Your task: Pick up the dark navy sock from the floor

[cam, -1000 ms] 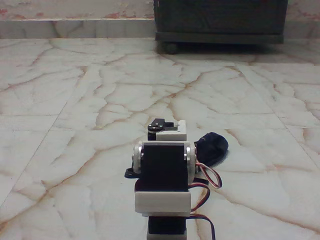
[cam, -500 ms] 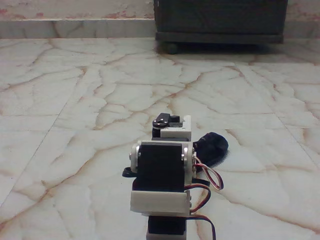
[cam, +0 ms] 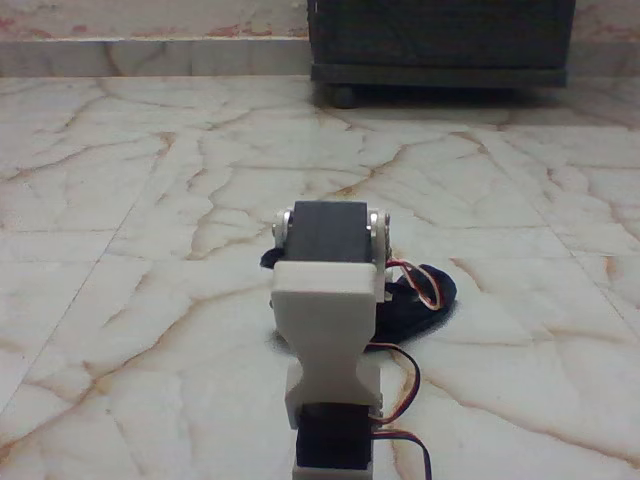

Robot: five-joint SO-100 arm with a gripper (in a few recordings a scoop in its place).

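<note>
The dark navy sock [cam: 443,284] lies on the floor [cam: 150,200] just right of centre in the fixed view, a lumpy dark heap. Its left part is covered by my arm and crossed by the arm's red and dark wires. My arm rises from the bottom edge, with a black servo block [cam: 330,234] on top of a white bracket [cam: 325,310]. This link stands in front of the gripper and hides it, so its fingers and their relation to the sock cannot be seen.
A dark wooden cabinet [cam: 440,40] on round feet stands at the back, right of centre, against a low marble skirting. Glossy veined tiles stretch to the left and to the right of the arm.
The arm's upper link has swung upward and now covers the white gripper block that showed above it before. The sock lies where it was.
</note>
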